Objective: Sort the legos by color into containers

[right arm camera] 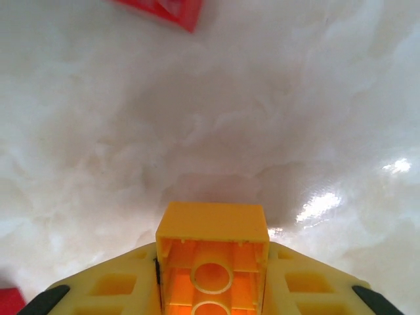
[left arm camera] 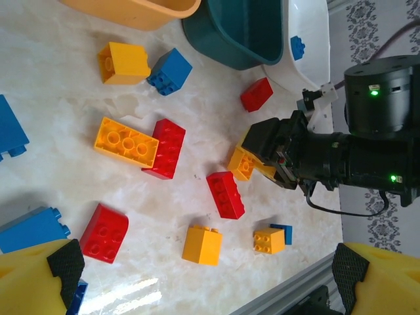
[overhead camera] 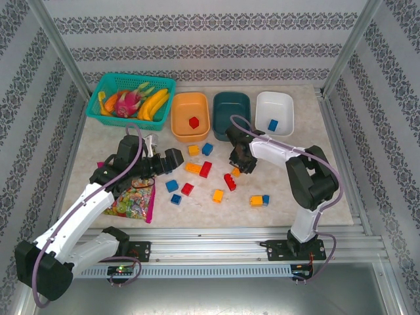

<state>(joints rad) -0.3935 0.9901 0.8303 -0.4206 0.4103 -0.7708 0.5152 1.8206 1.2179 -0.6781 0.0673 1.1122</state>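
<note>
Now right gripper is clamped on a yellow brick at 6 o'clock from the teal bowl, likely its bin; left gripper hangs open at 9 o'clock, out of the way.

Work surface: cream tabletop with a marbled pattern, glossy overall. Enclosure on three sides: back wall, left wall and right wall, all in white wallpaper with horizontal grey damask bands. Aluminium posts run diagonally at upper left and upper right of the top view. A slotted aluminium rail spans the bottom of the frame. Bright glare patches show on the tabletop at lower left of the left wrist view and at right in the right wrist view.
</note>
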